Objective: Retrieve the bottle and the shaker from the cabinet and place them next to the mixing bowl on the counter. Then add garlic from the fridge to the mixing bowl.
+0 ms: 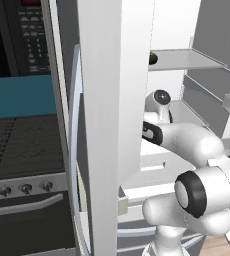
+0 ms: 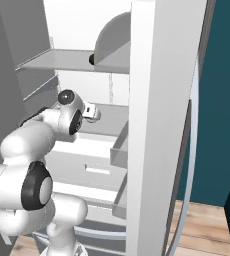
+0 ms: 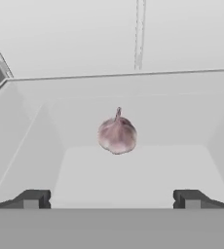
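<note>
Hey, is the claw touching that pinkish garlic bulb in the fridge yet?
Apart. The hand view shows the claw open, its dark fingertips short of the pinkish garlic bulb, with bare clear shelf between.

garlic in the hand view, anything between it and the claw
Nothing visible. The garlic sits alone on a clear fridge shelf, straight ahead of the open claw, with bare surface between its fingertips and the bulb.

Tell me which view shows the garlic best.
The hand view: the garlic sits whole and centred in a white fridge compartment, ahead of the open claw. In both base views the fridge door and the arm block it.
</note>
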Tool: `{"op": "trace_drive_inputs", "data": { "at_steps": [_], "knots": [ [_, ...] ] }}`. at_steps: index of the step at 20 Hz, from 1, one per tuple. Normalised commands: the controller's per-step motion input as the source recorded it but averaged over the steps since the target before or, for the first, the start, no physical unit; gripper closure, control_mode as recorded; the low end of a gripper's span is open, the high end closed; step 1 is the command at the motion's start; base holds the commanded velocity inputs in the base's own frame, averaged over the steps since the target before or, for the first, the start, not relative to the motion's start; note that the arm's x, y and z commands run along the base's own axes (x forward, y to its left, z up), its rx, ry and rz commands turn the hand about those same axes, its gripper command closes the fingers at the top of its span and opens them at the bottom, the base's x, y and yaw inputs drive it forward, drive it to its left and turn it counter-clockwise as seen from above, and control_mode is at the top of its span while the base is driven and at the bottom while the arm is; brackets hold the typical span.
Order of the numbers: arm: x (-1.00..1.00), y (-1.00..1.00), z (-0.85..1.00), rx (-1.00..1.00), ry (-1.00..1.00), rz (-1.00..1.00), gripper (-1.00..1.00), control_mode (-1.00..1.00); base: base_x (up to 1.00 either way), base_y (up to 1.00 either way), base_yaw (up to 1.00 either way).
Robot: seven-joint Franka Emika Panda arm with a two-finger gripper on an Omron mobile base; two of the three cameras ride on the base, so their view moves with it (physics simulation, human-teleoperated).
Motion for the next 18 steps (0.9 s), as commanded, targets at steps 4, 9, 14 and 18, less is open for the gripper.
{"op": "trace_drive_inputs", "data": {
  "at_steps": [4, 9, 14, 18],
  "knots": [
    [0.29, -0.01, -0.19, 0.00, 0.00, 0.00, -1.00, -1.00, 0.00, 0.00, 0.00],
    [0.35, 0.00, -0.23, 0.00, 0.00, 0.00, -1.00, -1.00, 0.00, 0.00, 0.00],
    [0.37, -0.01, -0.13, 0.01, 0.00, 0.00, -1.00, -1.00, 0.00, 0.00, 0.00],
    [0.37, -0.01, -0.15, 0.01, 0.00, 0.00, -1.00, -1.00, 0.00, 0.00, 0.00]
  ]
}}
